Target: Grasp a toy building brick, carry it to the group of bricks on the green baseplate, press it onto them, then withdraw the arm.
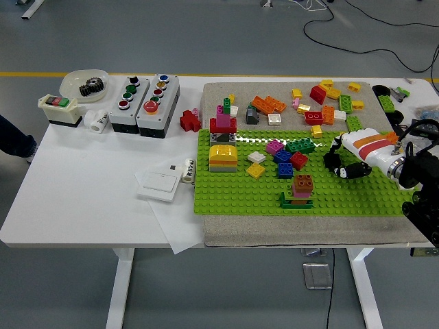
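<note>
The green baseplate [233,192] lies on a grey mat at the table's right half. A group of bricks [288,156] in magenta, green, blue, red, white and yellow sits near its middle. A brown brick [302,184] stands on a green piece closer to me. My right hand [341,163], white with a red and orange stripe, hovers low over the plate just right of the group. Its black fingers [351,169] are loosely curled, and I see no brick in them. Loose bricks [322,103] lie scattered on the mat behind the plate.
A yellow-orange stack [223,157] and a magenta-red tower [223,120] stand at the plate's left. On the left of the table are a red brick [190,121], button boxes [144,99], a switch box [58,110], a bowl with a gear [86,83] and a white plate [159,184].
</note>
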You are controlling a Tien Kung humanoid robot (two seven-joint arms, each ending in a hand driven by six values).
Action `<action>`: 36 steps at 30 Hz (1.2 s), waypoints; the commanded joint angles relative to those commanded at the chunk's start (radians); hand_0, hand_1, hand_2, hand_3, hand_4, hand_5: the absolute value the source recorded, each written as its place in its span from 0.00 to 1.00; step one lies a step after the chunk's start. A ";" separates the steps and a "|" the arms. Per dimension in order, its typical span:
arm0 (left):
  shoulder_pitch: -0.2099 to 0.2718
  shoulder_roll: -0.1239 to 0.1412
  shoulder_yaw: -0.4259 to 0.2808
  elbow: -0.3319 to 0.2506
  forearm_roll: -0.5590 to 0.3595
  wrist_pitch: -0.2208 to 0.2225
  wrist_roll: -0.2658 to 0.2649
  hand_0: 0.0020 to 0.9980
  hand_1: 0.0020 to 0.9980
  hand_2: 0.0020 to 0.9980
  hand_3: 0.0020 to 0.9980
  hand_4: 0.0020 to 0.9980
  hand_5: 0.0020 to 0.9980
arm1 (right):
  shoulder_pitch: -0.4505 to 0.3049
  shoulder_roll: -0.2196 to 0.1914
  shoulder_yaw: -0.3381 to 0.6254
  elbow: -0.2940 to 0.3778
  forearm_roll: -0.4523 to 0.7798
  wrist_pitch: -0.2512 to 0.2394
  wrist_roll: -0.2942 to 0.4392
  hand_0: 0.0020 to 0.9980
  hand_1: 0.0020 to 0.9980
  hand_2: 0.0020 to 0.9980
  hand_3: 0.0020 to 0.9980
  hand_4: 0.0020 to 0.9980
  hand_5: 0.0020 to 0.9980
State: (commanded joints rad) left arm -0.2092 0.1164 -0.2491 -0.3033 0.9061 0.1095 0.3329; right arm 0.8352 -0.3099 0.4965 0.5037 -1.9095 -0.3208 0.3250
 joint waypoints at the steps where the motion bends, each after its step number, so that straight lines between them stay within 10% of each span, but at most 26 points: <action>1: 0.000 0.000 0.000 0.000 0.000 0.000 0.000 0.50 0.60 0.65 0.58 0.60 0.67 | 0.000 0.000 0.000 0.000 0.000 -0.001 0.001 0.55 0.54 0.59 0.55 0.70 0.39; 19: 0.001 0.000 0.002 0.001 -0.005 0.000 -0.002 0.50 0.61 0.65 0.58 0.60 0.67 | -0.011 -0.012 0.035 0.038 0.012 -0.030 0.027 0.41 0.45 0.52 0.51 0.65 0.40; 36: 0.015 0.001 0.031 0.007 -0.043 0.014 -0.013 0.50 0.60 0.65 0.58 0.60 0.67 | -0.085 -0.197 0.157 0.514 -0.069 0.040 -0.041 0.40 0.44 0.51 0.51 0.63 0.39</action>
State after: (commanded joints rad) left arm -0.1944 0.1173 -0.2182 -0.2967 0.8626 0.1230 0.3198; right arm 0.7502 -0.5072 0.6537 1.0173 -1.9787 -0.2812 0.2843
